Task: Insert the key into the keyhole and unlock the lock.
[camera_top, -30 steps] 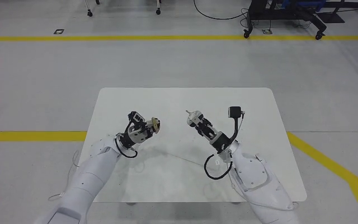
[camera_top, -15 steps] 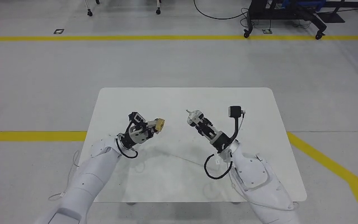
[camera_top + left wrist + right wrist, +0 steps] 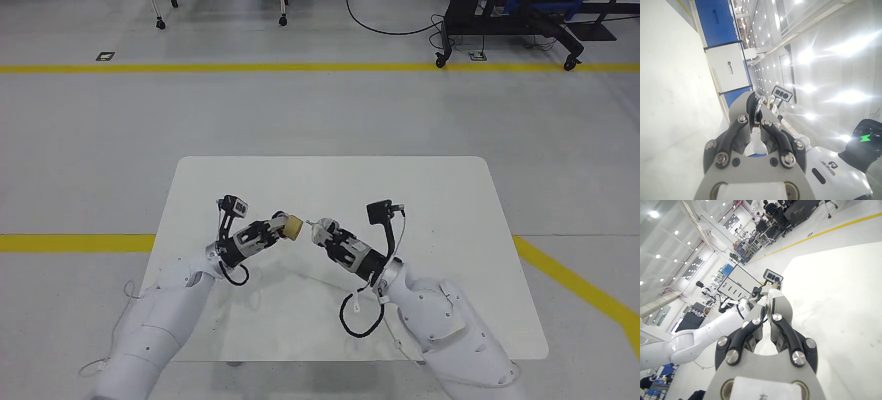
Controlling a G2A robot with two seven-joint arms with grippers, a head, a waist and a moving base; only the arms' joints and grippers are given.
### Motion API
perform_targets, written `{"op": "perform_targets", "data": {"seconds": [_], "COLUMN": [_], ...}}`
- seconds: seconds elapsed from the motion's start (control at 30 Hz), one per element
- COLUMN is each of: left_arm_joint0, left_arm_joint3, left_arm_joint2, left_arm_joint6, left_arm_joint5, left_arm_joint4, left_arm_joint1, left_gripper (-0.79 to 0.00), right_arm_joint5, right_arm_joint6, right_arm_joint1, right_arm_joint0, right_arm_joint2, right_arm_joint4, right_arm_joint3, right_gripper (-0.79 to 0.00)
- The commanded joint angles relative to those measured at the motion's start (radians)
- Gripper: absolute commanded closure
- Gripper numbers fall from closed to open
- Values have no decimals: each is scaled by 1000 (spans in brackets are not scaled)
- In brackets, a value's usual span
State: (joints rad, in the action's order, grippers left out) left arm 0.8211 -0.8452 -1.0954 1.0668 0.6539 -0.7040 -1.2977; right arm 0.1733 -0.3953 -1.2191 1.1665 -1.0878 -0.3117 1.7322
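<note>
1. Two grippers meet nose to nose above the middle of the white worktop (image 3: 440,190). The left gripper (image 3: 272,232) has its fingers clenched on a small brass-coloured padlock (image 3: 291,228). The right gripper (image 3: 324,236) has its fingers pinched on a thin silver metal key (image 3: 768,306).
2. Padlock and key are both held clear of the worktop, the key's tip just beside the padlock's facing end. Whether the tip has entered the keyhole cannot be told.
3. Insertion looks like the step in hand. The key's blade should be lined up with the keyhole's axis before any push, or it may skate off the brass face.
4. The left arm should brace the padlock while the right advances slowly and straight.
5. Turning should wait until the blade seats fully, because the pinch on the key is narrow and an early twist could slip it.
6. The padlock's silver shackle (image 3: 761,100) shows at the left fingers' tips, so the grip there may hinder it springing open.
</note>
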Motion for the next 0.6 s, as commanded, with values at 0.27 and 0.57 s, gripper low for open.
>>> {"op": "perform_targets", "data": {"seconds": [0.27, 0.57], "left_arm_joint0": [75, 67], "left_arm_joint3": [-105, -101], "left_arm_joint2": [-46, -40], "left_arm_joint6": [-112, -114], "left_arm_joint5": [-92, -233], "left_arm_joint4": [15, 3], "left_arm_joint1": [13, 10], "left_gripper": [0, 0], "right_arm_joint5": [-2, -58], "right_arm_joint6": [-36, -20], "right_arm_joint1": [-9, -12], "right_arm_joint0": [-1, 7], "right_arm_joint2": [-1, 11], "right_arm_joint4": [150, 90], "right_arm_joint3": [-50, -34], "right_gripper": [0, 0]}}
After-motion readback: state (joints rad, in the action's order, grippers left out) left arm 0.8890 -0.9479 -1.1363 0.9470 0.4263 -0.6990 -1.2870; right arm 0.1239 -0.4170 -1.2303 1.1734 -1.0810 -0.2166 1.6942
